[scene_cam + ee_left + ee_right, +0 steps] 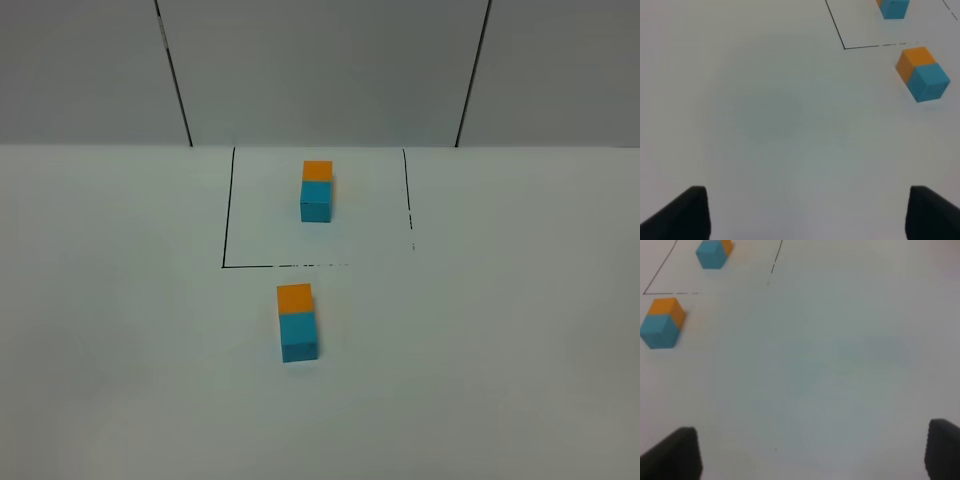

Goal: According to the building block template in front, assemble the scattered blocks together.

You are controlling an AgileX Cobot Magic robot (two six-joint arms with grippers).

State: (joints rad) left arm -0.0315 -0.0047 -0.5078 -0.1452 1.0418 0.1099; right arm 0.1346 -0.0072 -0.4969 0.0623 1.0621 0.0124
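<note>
Blocks (298, 322) joined, long axis front-back, orange end toward template (316, 190) (same alignment). Left gripper (805, 215), right gripper (812, 455) spread wide, holding nothing.

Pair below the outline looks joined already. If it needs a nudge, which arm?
Marginal. The orange cube and cyan cube sit joined, slightly left of centre, so left. Both the left gripper and right gripper are open, empty, well back.

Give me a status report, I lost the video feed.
Left gripper open, empty; right gripper open, empty. Orange block and cyan block joined, matching template inside the outline. Nothing in the way.
</note>
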